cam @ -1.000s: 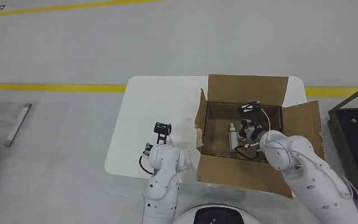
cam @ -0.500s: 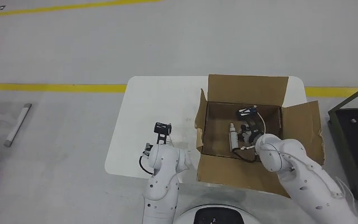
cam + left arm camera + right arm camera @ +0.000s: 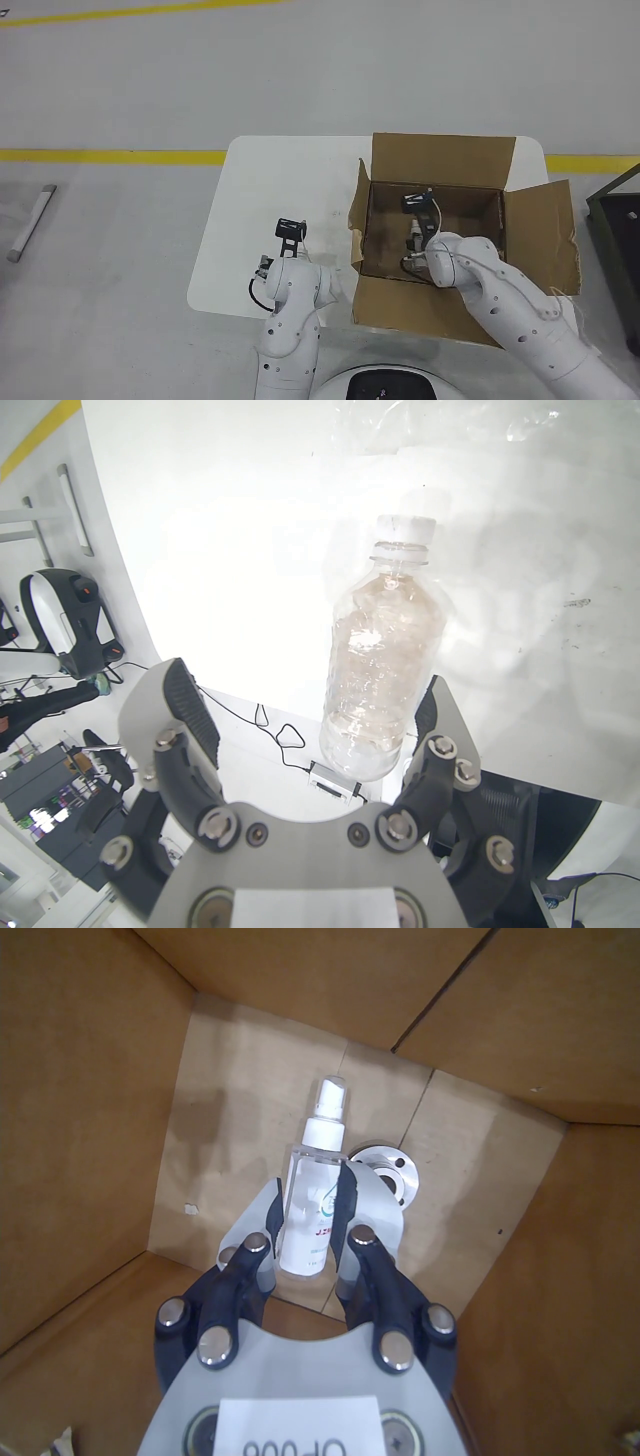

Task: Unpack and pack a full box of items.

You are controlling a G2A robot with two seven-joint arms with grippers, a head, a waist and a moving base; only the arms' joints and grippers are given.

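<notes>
My right pincer (image 3: 312,1188) is down inside the box (image 3: 90,1128), narrow, with its two pads on either side of the spray (image 3: 307,1233). The spray lies on the box floor between the fingers, its nozzle pointing away from the pincer. As far as I can see the pads have not closed on it, so I take it as not yet held.

The first danger, I think, is slipping. The spray is smooth and round, and the pads are around the lower body, far from the nozzle end. When I lift, the long end may tip down and turn in the grip, or slide out.

The second danger is the flange (image 3: 395,1173). It sits just beside one finger, perhaps touching it. If that finger catches the flange, it could be dragged or could push the spray out of line.

The third is the box itself. The walls are near the pincer on both sides, and a tilted spray may knock a wall or a flap on the way out.

My left pincer (image 3: 302,690) is wide, holding nothing. The bottle (image 3: 380,660) lies on the worktop (image 3: 225,550) between its fingers, closer to one of them. A small touch could make it roll.
</notes>
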